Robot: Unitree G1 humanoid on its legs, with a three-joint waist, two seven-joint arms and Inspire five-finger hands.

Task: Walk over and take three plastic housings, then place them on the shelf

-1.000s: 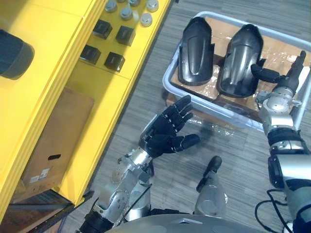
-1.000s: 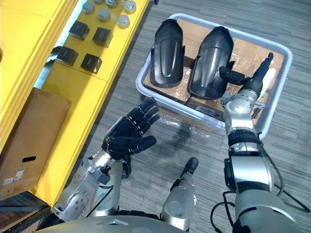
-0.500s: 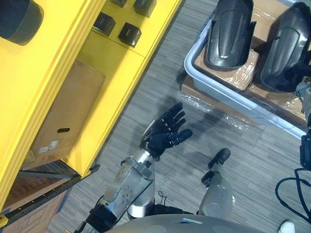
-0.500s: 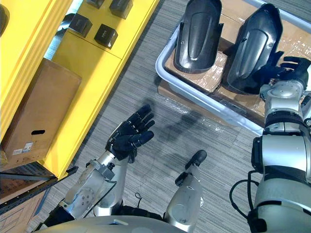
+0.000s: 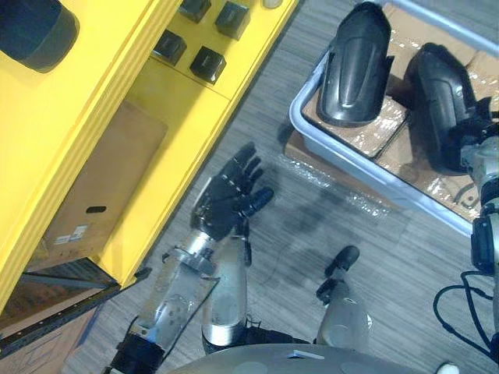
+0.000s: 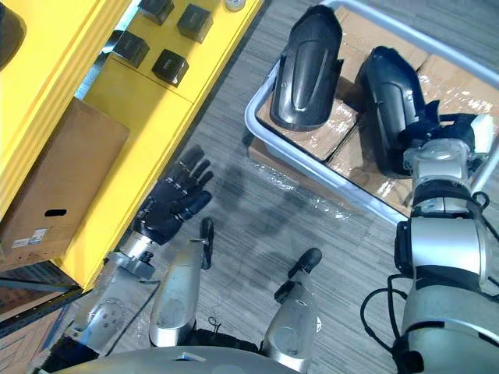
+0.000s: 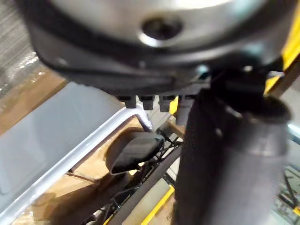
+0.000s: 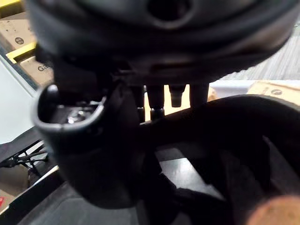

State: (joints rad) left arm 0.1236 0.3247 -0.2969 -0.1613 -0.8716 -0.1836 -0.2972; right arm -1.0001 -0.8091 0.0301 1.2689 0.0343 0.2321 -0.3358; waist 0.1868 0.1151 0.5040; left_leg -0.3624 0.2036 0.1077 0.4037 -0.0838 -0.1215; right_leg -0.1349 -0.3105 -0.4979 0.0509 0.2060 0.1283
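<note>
- Grey carpet beside a yellow shelf point(image 5: 179, 93): the right hand point(image 6: 446, 131) has drawn in against the right housing point(image 5: 439, 105), so a first grasp seems to be starting; its finger closure cannot be told.
- Left hand point(image 5: 224, 201): fingers spread, empty.
- Count: two plastic housings, right and left housing point(image 5: 352, 66), in one grey tray point(image 5: 374, 170); four dark blocks point(image 5: 207, 62) on the shelf.

Two glossy black domed plastic housings point(image 5: 355, 62), lying side by side, convex side up, in grey bin point(image 5: 296, 117)

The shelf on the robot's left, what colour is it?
The shelf is bright yellow; the left eye view shows it best.
</note>
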